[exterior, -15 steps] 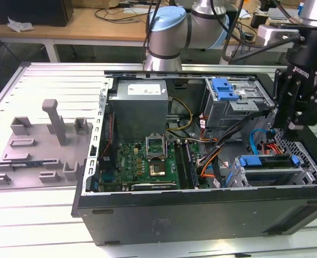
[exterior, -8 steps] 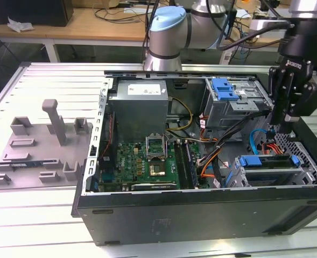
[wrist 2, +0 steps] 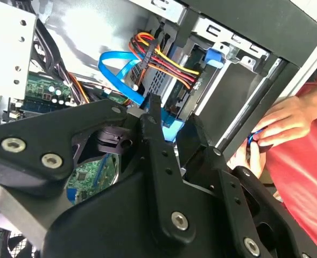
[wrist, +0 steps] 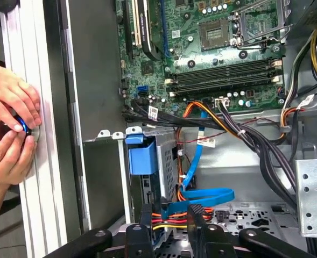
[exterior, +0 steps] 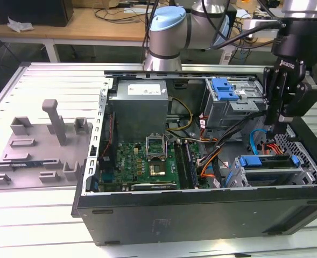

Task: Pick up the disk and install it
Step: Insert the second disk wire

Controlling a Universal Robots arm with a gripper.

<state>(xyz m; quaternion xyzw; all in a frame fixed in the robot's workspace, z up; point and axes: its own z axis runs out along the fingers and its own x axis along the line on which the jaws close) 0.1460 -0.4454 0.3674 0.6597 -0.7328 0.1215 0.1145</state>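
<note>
Disk (exterior: 266, 161): standing on edge in the lower bay at the front corner of the computer case (exterior: 201, 215), on the exterior view's right, blue frame uppermost. Directly below the claw (exterior: 279, 128), near it but apart.

Underneath everything, a slatted white surface (exterior: 40, 215), with a grey moulded fixture (exterior: 40, 145) on the exterior view's left, well apart from the case. Inside the open case, a grey metal box (exterior: 142, 107) at the back and a green motherboard (exterior: 147, 161) in front of it.

Claw (wrist: 171, 217) half open, pinching nothing; black fingers (wrist: 146, 215) on either side of a bundle of red, yellow and orange wires. In the first wrist view, a blue flat cable (wrist: 206, 196) looping just beyond the fingertips, and a square blue latch tab (wrist: 142, 156) on the bay wall.

In both wrist views but not the exterior one: a person's hands (wrist: 7, 134) outside the case wall, closed round something small and blue.

Tight room round the claw: case wall to one side, cables just beside it; more open space over the motherboard.
</note>
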